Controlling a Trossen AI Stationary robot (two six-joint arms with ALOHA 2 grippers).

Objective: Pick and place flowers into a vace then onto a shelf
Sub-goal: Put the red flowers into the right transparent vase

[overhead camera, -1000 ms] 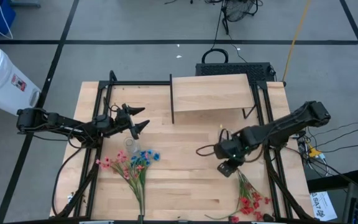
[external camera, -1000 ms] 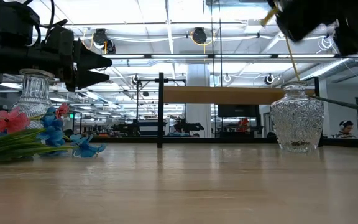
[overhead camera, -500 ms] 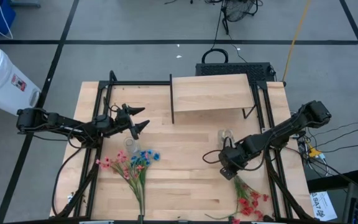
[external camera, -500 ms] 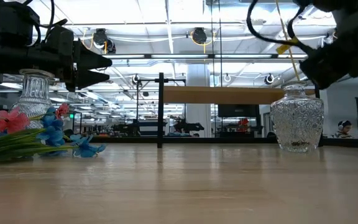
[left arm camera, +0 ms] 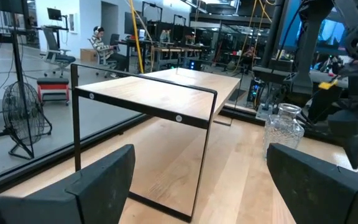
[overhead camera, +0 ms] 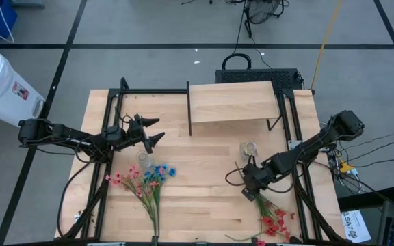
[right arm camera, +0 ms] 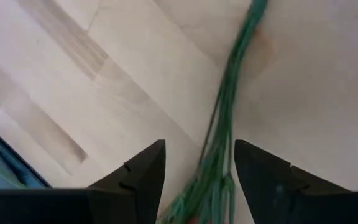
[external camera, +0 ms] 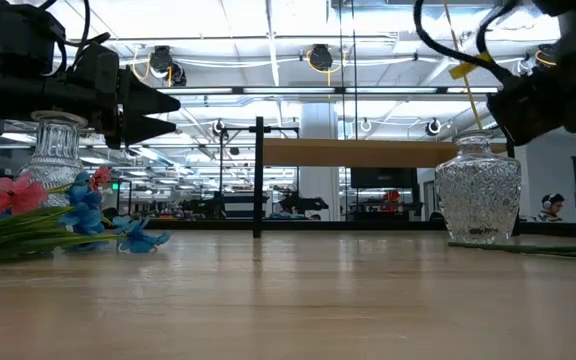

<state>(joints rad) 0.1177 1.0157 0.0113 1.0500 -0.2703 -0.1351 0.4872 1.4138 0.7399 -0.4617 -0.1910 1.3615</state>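
Observation:
Red flowers [overhead camera: 277, 222] lie on the table at the near right, their green stems [right arm camera: 225, 124] running toward my right gripper [overhead camera: 250, 193]. It stands open and points down. The stems pass between its two fingers [right arm camera: 143, 171], which I cannot see touching them. Pink and blue flowers [overhead camera: 147, 179] lie at the near left beside a glass vase [overhead camera: 142, 158]. A second vase [overhead camera: 249, 148] stands just beyond my right gripper. My left gripper [overhead camera: 157, 130] hovers open and level just beyond the left vase, holding nothing. The shelf [overhead camera: 232, 102] stands at the far side.
Black frame rails [overhead camera: 108, 116] run along both table sides. Bare wood [overhead camera: 197, 178] lies between the two flower bunches. A white bin [overhead camera: 2, 82] stands off the table to the left. A person sits far off in the room [external camera: 556, 207].
My right gripper has come down toward the table and the red flowers' stems, tipping to point more steeply down. The arm has sunk lower in the low view, where green stems now show lying on the table at the right.

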